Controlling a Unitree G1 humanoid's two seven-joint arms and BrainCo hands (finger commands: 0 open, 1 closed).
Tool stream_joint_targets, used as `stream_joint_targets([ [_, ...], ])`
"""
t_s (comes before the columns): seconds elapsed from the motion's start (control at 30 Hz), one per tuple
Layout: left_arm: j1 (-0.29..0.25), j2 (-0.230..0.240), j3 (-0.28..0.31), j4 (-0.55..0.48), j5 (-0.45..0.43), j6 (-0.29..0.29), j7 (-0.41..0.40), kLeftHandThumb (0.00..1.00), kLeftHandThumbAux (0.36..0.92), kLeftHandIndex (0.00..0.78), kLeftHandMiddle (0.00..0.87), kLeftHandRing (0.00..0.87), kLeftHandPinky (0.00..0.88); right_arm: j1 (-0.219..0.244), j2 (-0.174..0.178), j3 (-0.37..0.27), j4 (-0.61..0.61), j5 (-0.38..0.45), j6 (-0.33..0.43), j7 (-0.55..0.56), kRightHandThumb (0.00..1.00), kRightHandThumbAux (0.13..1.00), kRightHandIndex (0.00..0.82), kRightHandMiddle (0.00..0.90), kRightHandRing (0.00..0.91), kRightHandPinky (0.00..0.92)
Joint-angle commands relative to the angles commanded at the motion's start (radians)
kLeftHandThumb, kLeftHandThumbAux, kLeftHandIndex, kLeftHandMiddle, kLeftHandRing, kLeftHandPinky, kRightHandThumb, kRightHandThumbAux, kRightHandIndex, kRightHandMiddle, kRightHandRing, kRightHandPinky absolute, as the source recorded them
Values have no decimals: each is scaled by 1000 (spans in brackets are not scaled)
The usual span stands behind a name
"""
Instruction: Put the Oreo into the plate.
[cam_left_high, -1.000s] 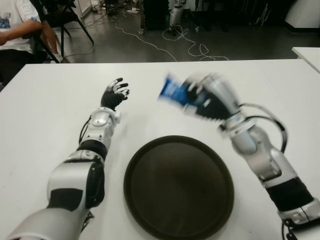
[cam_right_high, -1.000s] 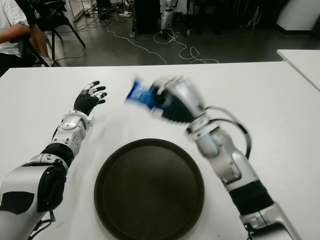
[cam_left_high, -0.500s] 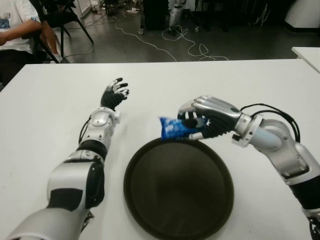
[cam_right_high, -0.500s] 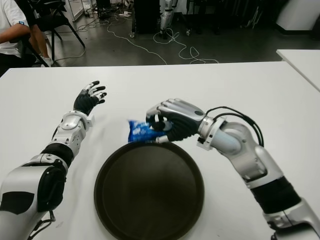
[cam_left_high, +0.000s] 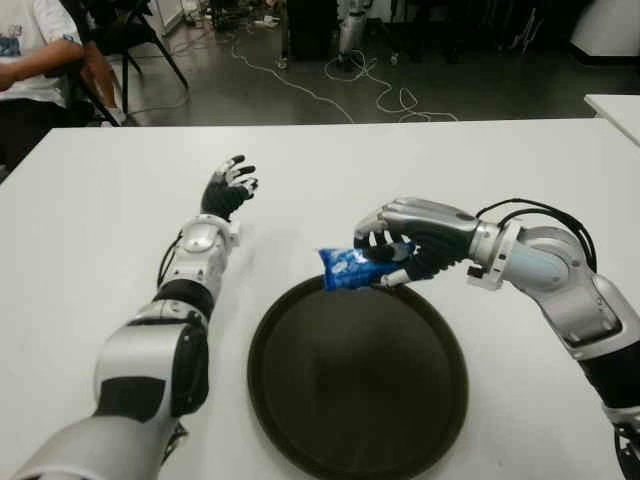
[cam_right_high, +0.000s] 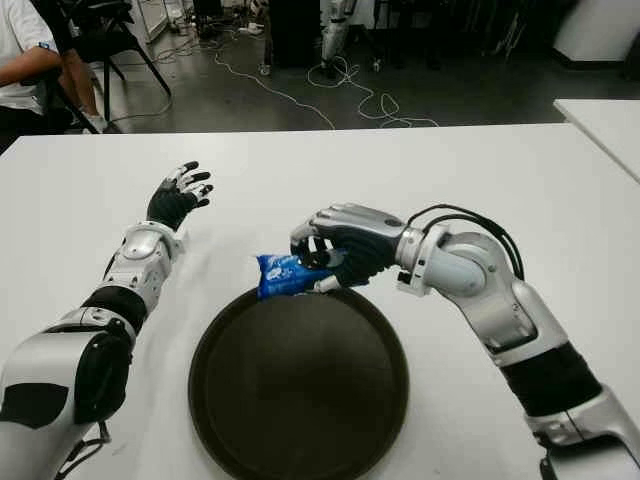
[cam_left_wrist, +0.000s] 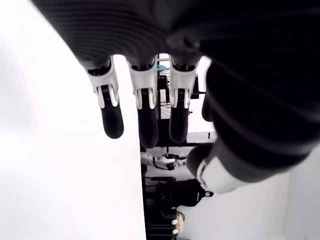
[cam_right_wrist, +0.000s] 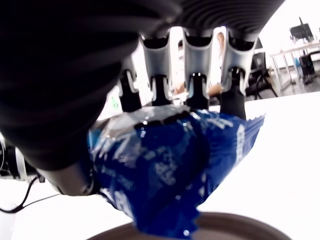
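My right hand (cam_left_high: 392, 252) is shut on the blue Oreo packet (cam_left_high: 345, 268), holding it just over the far rim of the round dark plate (cam_left_high: 357, 400). In the right wrist view the packet (cam_right_wrist: 170, 165) fills the palm, with the fingers (cam_right_wrist: 192, 75) curled over its top and the plate's rim (cam_right_wrist: 235, 231) just below. My left hand (cam_left_high: 230, 188) shows far out on the white table (cam_left_high: 90, 220), left of the plate, fingers spread and holding nothing.
The plate holds nothing. A seated person (cam_left_high: 35, 60) and a chair (cam_left_high: 130, 35) are beyond the table's far left corner. Cables (cam_left_high: 370, 90) lie on the floor behind. Another white table's corner (cam_left_high: 615, 105) shows at the far right.
My right hand has swung down from above the table with the packet and, over the last half second, settled a little lower at the plate's far rim. The left arm has not moved.
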Motion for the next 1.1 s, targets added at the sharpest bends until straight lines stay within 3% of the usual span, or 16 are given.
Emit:
stream_joint_targets([
  [0.23,2,-2,0,0,1,-5,4,182,784,134,209,201,210,-47,41,46,149,-69,-48,-32,689,732,430,747,746,725],
  [0.33,2,-4,-1,-2,1,-6,6,180,782,130,205,199,207,-94,98,97,308,-148,-68,-97,687,733,431,745,743,726],
  [0.63,2,-5,-1,-2,1,-6,9,179,777,140,220,212,216,-87,115,86,306,-174,-46,-121,687,734,433,758,756,739],
  [0.83,2,-5,-1,-2,0,-7,7,188,777,140,219,209,215,-41,160,95,279,-198,-12,-181,688,733,434,763,764,749],
  [1.1,2,-8,-2,-2,0,-9,10,185,788,138,215,208,214,1,192,101,269,-215,-3,-239,689,733,432,752,758,748],
])
